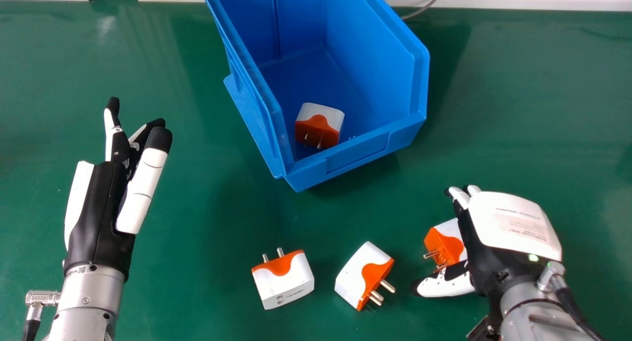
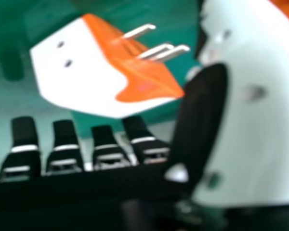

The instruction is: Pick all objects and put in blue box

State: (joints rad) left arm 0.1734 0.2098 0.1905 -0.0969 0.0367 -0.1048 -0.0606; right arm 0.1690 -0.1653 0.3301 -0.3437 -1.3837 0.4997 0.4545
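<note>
My right hand [image 1: 513, 227] is low over the table at the right, back of the hand up, its fingers relaxed. An orange and white plug adapter [image 1: 446, 242] lies between its thumb and fingers, partly hidden by the hand. In the right hand view this adapter [image 2: 77, 67] sits beyond the fingertips of my right hand [image 2: 202, 110], pins towards the thumb. Two more adapters, one [image 1: 284, 280] and another [image 1: 363, 276], lie in front of the blue box [image 1: 360, 156]. Inside the box is one adapter [image 1: 320, 125]. My left hand [image 1: 103, 198] is open at the left.
A grey cable [image 1: 425, 6] runs behind the box near the table's back edge. The green table [image 1: 197, 222] extends between my left hand and the adapters. A pale ledge [image 1: 518, 0] borders the table at the back.
</note>
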